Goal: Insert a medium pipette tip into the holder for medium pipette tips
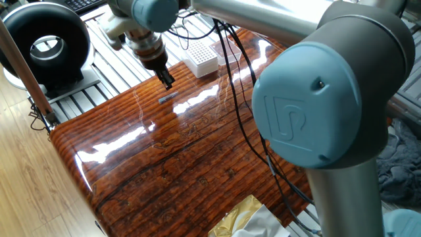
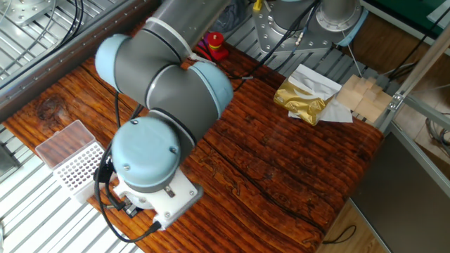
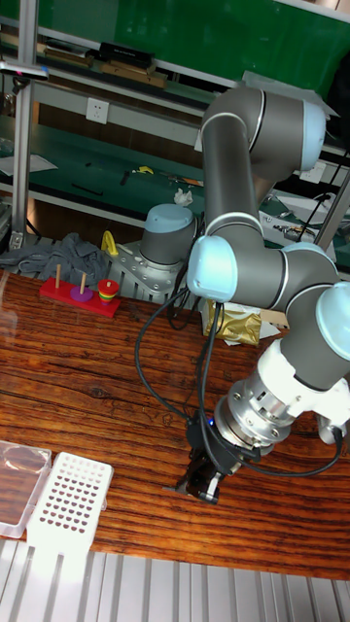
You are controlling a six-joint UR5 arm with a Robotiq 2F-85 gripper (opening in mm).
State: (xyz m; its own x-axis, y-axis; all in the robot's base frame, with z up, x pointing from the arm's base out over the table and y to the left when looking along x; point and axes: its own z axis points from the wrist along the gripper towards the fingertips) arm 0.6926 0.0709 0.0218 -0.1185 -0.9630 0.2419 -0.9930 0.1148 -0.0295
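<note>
Arm bent low, narrow gripper (image 1: 167, 81) apparently empty just above pipette tip (image 1: 168, 98).

Robotics laboratory bench. A UR5 arm (image 3: 258, 185) is mounted at a glossy wood-grain table (image 1: 197, 158) set on slotted aluminium framing (image 1: 85, 99). Behind the table stand metal shelving (image 3: 58, 97) and a green backdrop (image 3: 146, 29); a white pipette-tip holder (image 3: 66, 483) rests at the table's near edge.
</note>
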